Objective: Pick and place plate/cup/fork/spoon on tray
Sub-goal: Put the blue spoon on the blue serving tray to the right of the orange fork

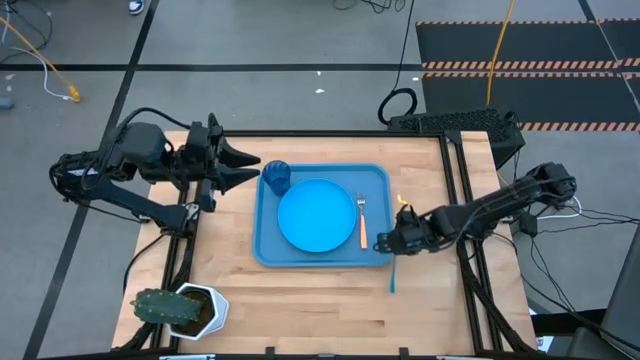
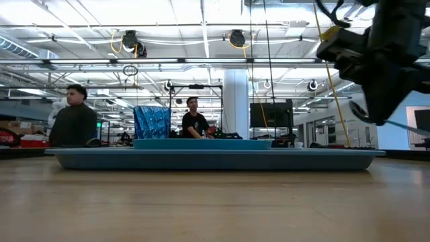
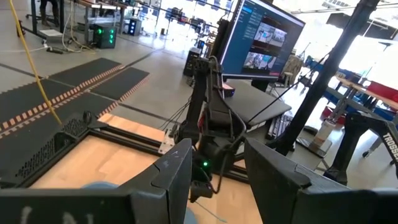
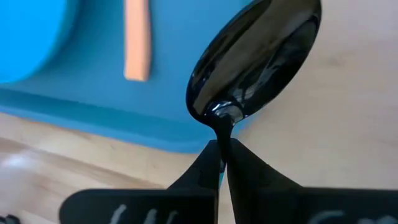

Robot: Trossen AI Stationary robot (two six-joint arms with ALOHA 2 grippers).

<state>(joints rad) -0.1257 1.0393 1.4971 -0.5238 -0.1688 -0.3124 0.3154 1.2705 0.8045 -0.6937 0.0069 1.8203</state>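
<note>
The right gripper [image 1: 392, 243], jaws pinched tight on the neck of the spoon [image 4: 255, 59], holds it just off the tray's [image 1: 262, 228] near right corner, the dark bowl over the wood beside the rim and the light-blue handle trailing toward the table's front edge. On the tray, the plate [image 1: 316, 215] sits in the middle, the cup [image 1: 277, 178] stands at its far left corner, and the fork [image 1: 362, 222] lies along the plate's right side. The left gripper [image 1: 240, 167] hangs beside the tray's far left corner near the cup, jaws partly open and empty. A potted cactus [image 1: 178, 309] stands at the table's front left.
</note>
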